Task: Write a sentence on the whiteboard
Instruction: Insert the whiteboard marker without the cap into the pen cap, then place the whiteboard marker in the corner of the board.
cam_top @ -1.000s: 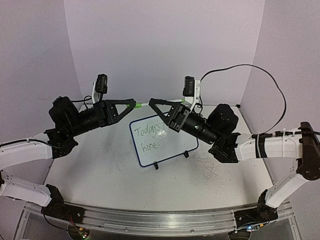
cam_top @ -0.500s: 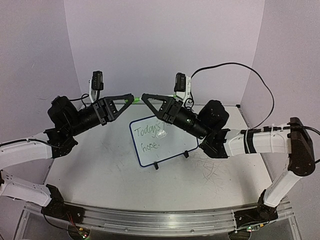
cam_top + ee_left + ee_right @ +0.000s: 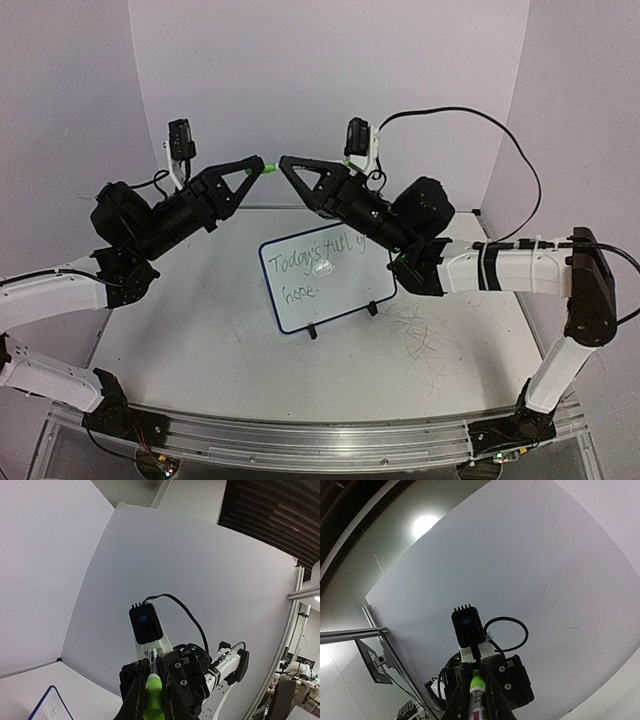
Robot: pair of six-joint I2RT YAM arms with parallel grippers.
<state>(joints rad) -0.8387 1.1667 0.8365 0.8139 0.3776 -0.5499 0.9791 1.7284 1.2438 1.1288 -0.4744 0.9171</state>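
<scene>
The whiteboard (image 3: 335,295) stands on the table with the sentence (image 3: 300,264) on it in green cursive; my right arm hides the end of the top line. Both grippers hover high above the board's far edge, tip to tip. My left gripper (image 3: 261,166) is shut on the marker's green cap (image 3: 153,700). My right gripper (image 3: 286,163) is shut on the marker's white barrel (image 3: 479,704), which runs straight into the cap (image 3: 477,680). In the left wrist view a corner of the whiteboard (image 3: 42,707) shows at the bottom left.
Grey scribble marks (image 3: 420,335) stain the table right of the board. White walls (image 3: 330,90) enclose the back and sides. A black cable (image 3: 520,150) loops from the right wrist camera. A metal rail (image 3: 320,440) runs along the near edge.
Both grippers have risen and drifted left and back. The gap between their tips has closed, so barrel and cap now meet. More of the sentence's top line shows.
</scene>
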